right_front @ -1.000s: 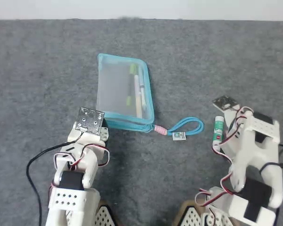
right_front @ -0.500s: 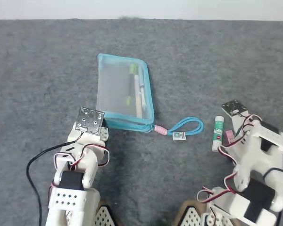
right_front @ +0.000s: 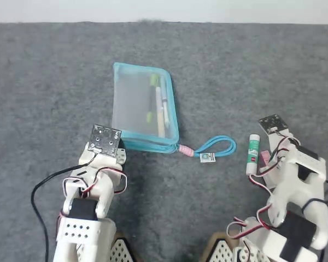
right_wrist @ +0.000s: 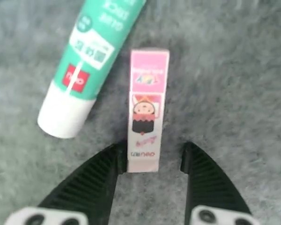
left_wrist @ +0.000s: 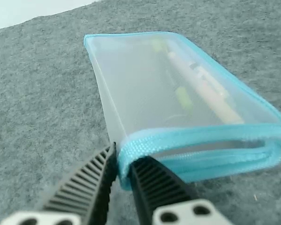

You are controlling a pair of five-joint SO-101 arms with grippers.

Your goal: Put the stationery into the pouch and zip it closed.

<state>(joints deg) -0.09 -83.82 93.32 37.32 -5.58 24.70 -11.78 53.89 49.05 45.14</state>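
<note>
- Left claw (left_wrist: 122, 176) is shut tight on the blue edge of the pouch (right_front: 142, 106), at the pouch's 7 o'clock corner. I think it pinches there so the pouch cannot slide when things go in.
- Right claw (right_wrist: 152, 164) is open and has hold of nothing. Its two fingers stand on each side of one end of the pink eraser (right_wrist: 147, 108). One finger is just beside the eraser and the other is a bit apart. It looks lined up to squeeze and lift it.
- On the desk (right_front: 44, 82) the pouch lies flat at about 11 o'clock from the middle. Some pens (right_front: 161, 106) are already inside and show through its clear side.
- At the pouch's 5 o'clock corner, a blue strap (right_front: 216, 146) loops out toward 3 o'clock.
- Past the strap, at its 3 o'clock, lies the glue stick (right_front: 253, 154). The eraser lies just beside the glue stick, at its 3 o'clock.
- Both of these are outside the pouch, so the packing is only partly done, and the zipping comes last.
</note>
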